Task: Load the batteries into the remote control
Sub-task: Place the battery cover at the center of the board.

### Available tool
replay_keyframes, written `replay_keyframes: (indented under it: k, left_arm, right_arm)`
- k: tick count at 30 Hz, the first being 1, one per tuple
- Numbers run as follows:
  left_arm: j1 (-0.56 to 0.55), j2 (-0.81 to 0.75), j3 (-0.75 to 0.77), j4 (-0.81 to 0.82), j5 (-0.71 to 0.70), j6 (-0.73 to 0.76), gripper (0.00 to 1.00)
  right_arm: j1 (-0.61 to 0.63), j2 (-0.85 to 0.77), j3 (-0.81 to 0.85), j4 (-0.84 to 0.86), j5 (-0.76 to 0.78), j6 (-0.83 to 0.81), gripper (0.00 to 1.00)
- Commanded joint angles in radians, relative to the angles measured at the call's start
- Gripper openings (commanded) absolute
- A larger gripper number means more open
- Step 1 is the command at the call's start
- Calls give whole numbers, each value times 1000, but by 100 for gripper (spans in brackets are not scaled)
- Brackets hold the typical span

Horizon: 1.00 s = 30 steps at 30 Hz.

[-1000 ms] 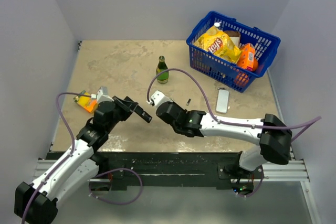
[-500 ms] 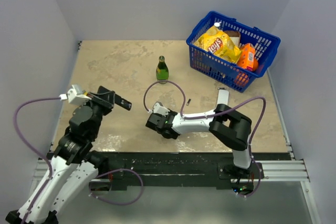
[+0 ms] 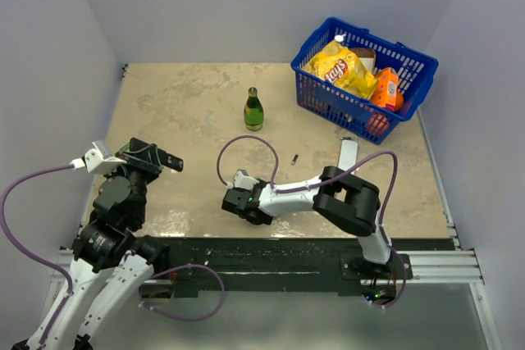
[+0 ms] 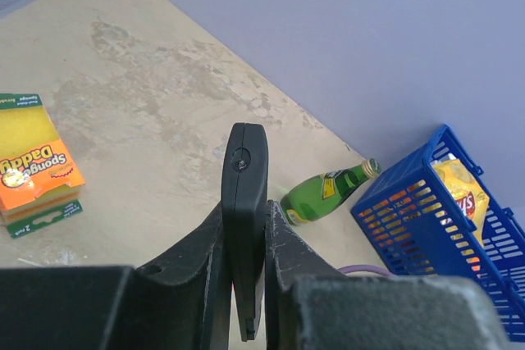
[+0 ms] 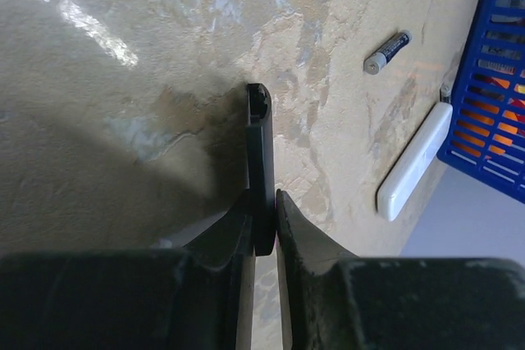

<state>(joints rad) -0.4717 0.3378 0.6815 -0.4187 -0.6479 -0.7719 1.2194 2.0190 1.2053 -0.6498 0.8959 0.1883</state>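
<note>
The remote control (image 4: 244, 178), a slim black bar, stands on edge between the fingers of my left gripper (image 4: 244, 227), which is shut on it. In the top view the remote (image 3: 170, 161) sticks out to the right of that gripper (image 3: 154, 156), above the table's left side. My right gripper (image 5: 262, 202) is low over the table near the front middle (image 3: 233, 202), its jaws closed on a thin black cover piece (image 5: 260, 145) held on edge. One battery (image 5: 386, 52) lies loose on the table (image 3: 294, 157), to the right of and beyond the right gripper.
A green bottle (image 3: 253, 110) stands mid-table. The blue basket (image 3: 322, 97) of snacks sits at the back right. A flat white device (image 3: 348, 153) lies in front of it. An orange-yellow sponge pack (image 4: 33, 165) lies at the left.
My left arm has drawn back to the left with the remote. My right arm has folded in, bringing its gripper and the cover down toward the table's front middle.
</note>
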Motion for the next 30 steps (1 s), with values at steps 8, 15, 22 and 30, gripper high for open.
replay_keyframes:
  k: [8,15,22,30]
  left_arm:
    - [-2,-10,23,15,-38,37,1]
    - [-2,-2,21,17,-27,39,1]
    - [-2,4,21,18,-16,43,1]
    - [-1,21,16,35,28,52,1]
  right_arm:
    - [48,-2,43,-33,-207,8,37]
    - [68,-74,88,-42,-377,10,59]
    - [26,-175,89,-21,-544,63,68]
    - [-155,-316,-55,94,-712,117,74]
